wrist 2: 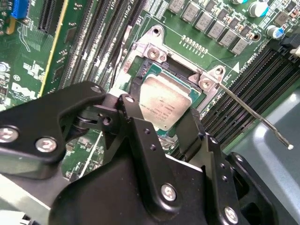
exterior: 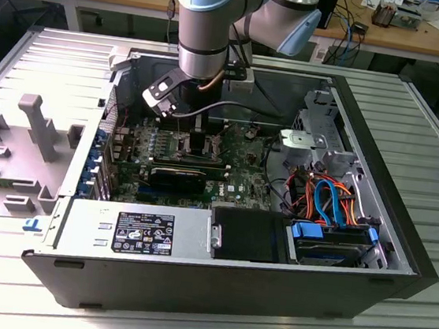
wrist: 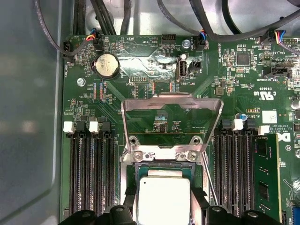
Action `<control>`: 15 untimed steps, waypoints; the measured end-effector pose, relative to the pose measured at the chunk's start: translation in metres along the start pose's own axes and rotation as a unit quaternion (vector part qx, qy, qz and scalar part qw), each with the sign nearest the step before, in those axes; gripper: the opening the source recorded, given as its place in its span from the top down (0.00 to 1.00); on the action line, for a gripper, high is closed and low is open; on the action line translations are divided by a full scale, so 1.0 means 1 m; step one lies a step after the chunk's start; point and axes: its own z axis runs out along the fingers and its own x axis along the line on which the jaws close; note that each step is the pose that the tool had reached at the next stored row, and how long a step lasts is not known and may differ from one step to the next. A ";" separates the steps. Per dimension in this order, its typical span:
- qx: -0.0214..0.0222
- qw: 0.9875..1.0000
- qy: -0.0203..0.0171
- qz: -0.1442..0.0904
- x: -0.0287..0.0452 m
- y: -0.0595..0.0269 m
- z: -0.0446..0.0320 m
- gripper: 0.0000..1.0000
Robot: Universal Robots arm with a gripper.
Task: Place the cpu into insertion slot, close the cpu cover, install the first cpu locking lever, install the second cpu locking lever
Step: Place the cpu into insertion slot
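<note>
The cpu, a small square chip with a silver-grey top, lies level in the insertion slot, green board edge showing around it. My gripper reaches down into the open computer case, and its two black fingers press against opposite sides of the chip. The cpu cover, a thin silver frame with a large window, stands swung up and open behind the slot. A thin metal locking lever sticks out unlatched beside the slot's corner.
Black memory slots flank the socket on both sides, with one green memory stick fitted. A coin battery and cables lie beyond the cover. The power supply and drive bay wiring fill the case front.
</note>
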 end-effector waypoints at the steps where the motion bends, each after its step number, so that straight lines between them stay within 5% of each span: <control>1: 0.000 1.000 0.000 0.000 0.0000 0.0000 0.0000 0.46; 15: 0.000 1.000 0.000 -0.004 -0.0002 -0.0001 -0.0027 0.46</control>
